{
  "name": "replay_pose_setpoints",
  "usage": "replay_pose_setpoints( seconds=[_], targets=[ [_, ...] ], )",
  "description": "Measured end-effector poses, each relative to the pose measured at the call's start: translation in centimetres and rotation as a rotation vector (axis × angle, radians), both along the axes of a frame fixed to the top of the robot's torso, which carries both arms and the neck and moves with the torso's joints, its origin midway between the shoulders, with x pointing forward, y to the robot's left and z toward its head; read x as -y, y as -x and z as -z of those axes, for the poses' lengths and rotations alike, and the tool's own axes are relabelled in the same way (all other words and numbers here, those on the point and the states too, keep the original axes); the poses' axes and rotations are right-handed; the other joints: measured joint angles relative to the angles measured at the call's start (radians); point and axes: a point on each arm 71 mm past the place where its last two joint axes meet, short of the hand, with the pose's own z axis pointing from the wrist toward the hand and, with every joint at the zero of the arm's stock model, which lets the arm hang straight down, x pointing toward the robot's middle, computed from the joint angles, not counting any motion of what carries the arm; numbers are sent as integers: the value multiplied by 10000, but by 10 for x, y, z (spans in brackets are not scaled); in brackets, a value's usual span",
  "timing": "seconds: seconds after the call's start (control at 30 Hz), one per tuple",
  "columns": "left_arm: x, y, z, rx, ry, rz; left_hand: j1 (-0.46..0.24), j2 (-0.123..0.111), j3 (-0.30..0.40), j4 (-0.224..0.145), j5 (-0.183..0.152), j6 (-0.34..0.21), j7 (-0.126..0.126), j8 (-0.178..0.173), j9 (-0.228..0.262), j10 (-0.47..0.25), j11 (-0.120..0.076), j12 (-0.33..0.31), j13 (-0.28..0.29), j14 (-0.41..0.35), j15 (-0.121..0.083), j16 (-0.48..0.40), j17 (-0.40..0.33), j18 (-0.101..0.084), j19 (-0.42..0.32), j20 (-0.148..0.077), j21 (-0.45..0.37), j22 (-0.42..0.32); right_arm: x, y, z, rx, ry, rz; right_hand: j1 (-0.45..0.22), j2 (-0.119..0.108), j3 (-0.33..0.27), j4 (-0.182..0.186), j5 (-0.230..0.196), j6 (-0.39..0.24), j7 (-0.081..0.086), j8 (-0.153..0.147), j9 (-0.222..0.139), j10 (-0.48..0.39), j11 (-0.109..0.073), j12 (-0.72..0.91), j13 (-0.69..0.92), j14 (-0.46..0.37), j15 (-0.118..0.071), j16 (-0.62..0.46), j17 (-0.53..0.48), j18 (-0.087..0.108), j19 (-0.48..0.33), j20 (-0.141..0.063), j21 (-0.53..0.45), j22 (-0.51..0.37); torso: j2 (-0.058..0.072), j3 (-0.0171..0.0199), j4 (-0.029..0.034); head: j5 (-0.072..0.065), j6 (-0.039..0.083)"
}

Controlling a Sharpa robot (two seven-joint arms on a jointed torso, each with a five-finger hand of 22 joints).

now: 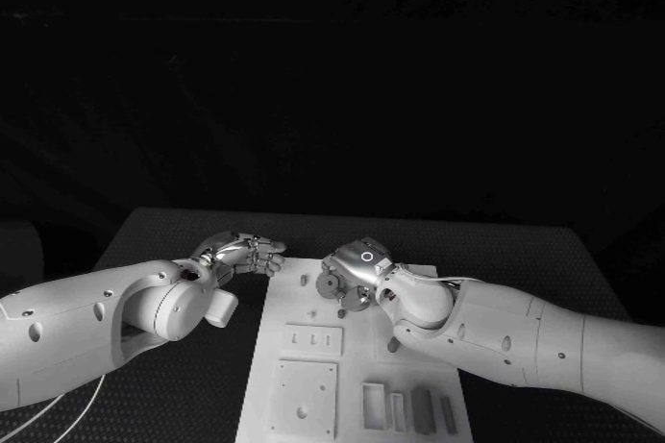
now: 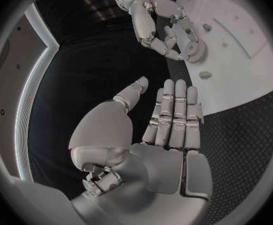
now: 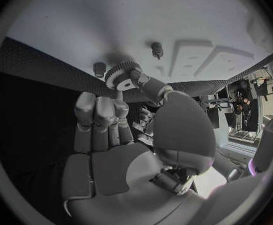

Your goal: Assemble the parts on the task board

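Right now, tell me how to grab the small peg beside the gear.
Pinch the peg by its top, coming from above: it seems to stand upright on the task board, sides free. The right hand holds the gear close beside it.

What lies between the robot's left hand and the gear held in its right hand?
A small peg: in the left wrist view, left hand and gear, held by right hand, are parted by dark table and white board.

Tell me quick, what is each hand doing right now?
Left hand: open, fingers straight, holding nothing, beside the task board.
Right hand: pinching a gear over the board.
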Motion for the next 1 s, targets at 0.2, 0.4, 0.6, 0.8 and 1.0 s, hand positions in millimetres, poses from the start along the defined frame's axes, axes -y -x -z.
replay_pose_setpoints(
  seconds=[0.2,0.4,0.6,0.8,1.0],
  targets=[
    [0,0,0,2,0,3,0,0,0,0,0,0,0,0,-1,0,0,0,-1,0,0,0,-1,0,0,0,0,-1,0,0,0,-73,39,-16,0,-1,-1,0,0,1,0,0,0,0,0,-13,0,0,0,0,0,1,-1,1,0,0,-2,-3,0,7,-38],
    [0,0,0,-4,-4,6,0,0,0,0,0,0,0,0,-1,0,0,-38,-1,0,0,0,-1,0,0,0,0,-2,-1,1,1,-205,112,-68,-10,7,-2,0,-7,1,-1,0,1,0,0,-39,-10,0,0,0,-15,2,-1,2,-1,0,-4,-4,-7,1,-55],
    [0,0,0,-11,-7,13,0,0,0,0,0,0,0,0,7,0,0,-38,-2,0,0,0,8,0,0,0,0,-2,2,0,2,-283,198,25,-44,41,-15,-14,-8,1,-1,-28,1,-1,0,-39,-10,-1,1,0,-16,3,-2,3,-3,0,-4,-3,-11,6,-58],
    [0,0,0,-44,-14,47,0,0,0,0,0,0,0,0,7,0,0,-38,4,0,0,-38,7,0,0,0,0,-3,2,0,3,-317,208,53,-44,41,-16,-14,-8,1,-1,-63,1,-1,0,-39,-10,-1,1,0,-19,4,-2,4,-3,0,-4,8,-11,21,-58],
    [0,0,1,-81,-27,101,0,0,0,0,0,-36,35,0,6,0,0,-79,6,0,0,-38,18,0,0,0,0,-3,4,-2,3,-316,226,135,-43,40,-16,-14,-8,1,-1,-59,2,-1,1,-39,-9,-1,1,0,-28,5,-2,4,-3,0,-4,9,-12,17,-58]
  ],
)
